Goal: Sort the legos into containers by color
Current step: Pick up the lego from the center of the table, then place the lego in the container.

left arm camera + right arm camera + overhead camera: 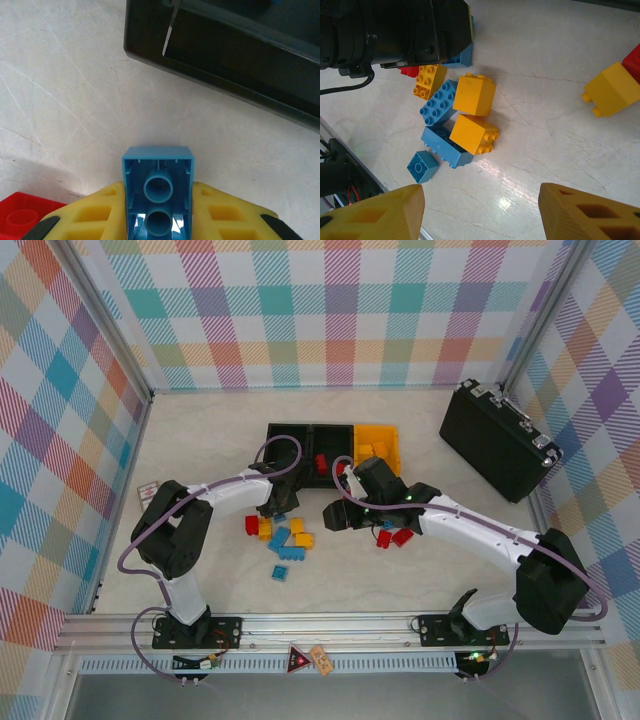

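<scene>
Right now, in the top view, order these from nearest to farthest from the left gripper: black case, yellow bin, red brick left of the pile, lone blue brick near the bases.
1. Red brick, just left of the left gripper.
2. Lone blue brick, toward the arm bases.
3. Yellow bin, right end of the bin row.
4. Black case, by the right wall.
</scene>
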{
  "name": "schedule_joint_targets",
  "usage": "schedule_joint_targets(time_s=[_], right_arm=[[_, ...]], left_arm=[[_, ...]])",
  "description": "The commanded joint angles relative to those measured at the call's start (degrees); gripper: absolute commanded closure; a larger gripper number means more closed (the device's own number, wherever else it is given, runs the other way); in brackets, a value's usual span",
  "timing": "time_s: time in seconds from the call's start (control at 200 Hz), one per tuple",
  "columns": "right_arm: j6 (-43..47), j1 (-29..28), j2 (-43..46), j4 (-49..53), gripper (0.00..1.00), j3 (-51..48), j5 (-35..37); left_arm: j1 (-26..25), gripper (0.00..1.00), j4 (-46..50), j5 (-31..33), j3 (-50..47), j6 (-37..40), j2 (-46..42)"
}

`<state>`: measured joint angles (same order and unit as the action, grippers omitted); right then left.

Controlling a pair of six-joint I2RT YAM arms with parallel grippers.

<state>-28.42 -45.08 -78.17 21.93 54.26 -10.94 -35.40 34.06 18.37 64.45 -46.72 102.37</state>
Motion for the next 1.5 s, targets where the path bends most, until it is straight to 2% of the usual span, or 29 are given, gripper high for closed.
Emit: schedule_joint_targets(time_s=[0.0, 0.2, 0.38, 0.655, 0.81, 0.965, 1.295, 1.495], right_arm=[[0.6, -0.4, 1.1, 0.4, 0.38, 0.2, 0.2], [0.7, -0.4, 0.6, 0.5, 0.38, 1.1, 0.0], [0.6, -0.4, 0.4, 0.4, 0.38, 1.5, -0.1], [0.0, -0.4, 1.0, 0.4, 0.38, 1.0, 0.2], [-0.1, -0.5, 2.0, 0.9, 0.38, 0.3, 1.1], [-0.4, -0.4, 2.6, 1.3, 0.38, -0.1, 1.6], [-0.5, -0.4, 2.0, 1.5, 0.38, -0.2, 2.2], [-0.6, -0.4, 1.4, 1.4, 0.38, 0.1, 2.1]], left_arm=[[-0.3, 0.74, 1.8, 0.4, 1.5, 1.2, -2.2], [-0.3, 0.74, 4.6, 0.2, 2.7, 3.2, -7.2], [-0.2, 0.73, 7.2, 0.9, 8.0, 7.2, -9.0], [3.1, 0.73, 7.7, 0.8, 20.6, 13.7, -1.5], [6.3, 0.72, 5.9, -4.3, 26.2, 17.3, 4.5], [7.8, 0.71, 6.5, -5.8, 31.7, 20.4, 10.0], [8.6, 0.69, 4.7, -9.3, 33.4, 21.3, 15.0], [8.7, 0.63, 4.2, -9.7, 33.4, 21.1, 16.0]])
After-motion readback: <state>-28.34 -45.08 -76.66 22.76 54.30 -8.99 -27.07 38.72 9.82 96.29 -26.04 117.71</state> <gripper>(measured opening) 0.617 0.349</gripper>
